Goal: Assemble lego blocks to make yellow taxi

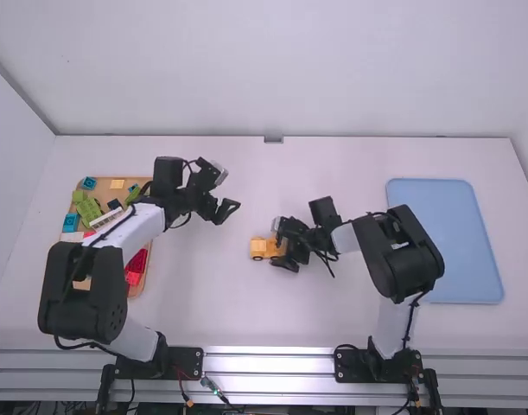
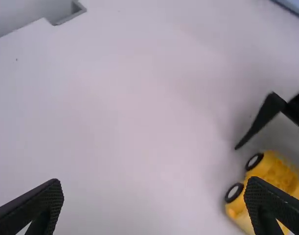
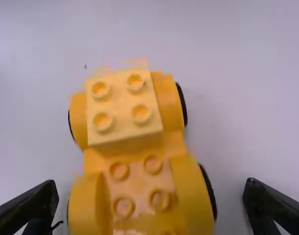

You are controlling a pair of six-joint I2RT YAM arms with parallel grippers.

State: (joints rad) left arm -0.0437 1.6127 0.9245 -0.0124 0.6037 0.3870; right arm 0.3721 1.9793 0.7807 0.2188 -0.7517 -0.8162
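Observation:
In the high view, a small yellow car of blocks (image 1: 262,248) is on the table near the middle. My right gripper (image 1: 279,246) is over its right part. The right wrist view shows the car (image 3: 132,166) between the spread fingers of the right gripper (image 3: 150,193), with gaps on both sides; a pale yellow block (image 3: 125,105) sits on one end. My left gripper (image 1: 229,203) is open and holds nothing, up and left of the car. In the left wrist view, the car (image 2: 274,171) shows its black wheels partly behind one finger of the left gripper (image 2: 154,196).
A wooden tray (image 1: 147,259) of green, blue, red and white blocks lies at the left, partly under the left arm. A blue tray (image 1: 454,238) lies at the right. The right gripper's dark finger (image 2: 262,120) stands beside the car.

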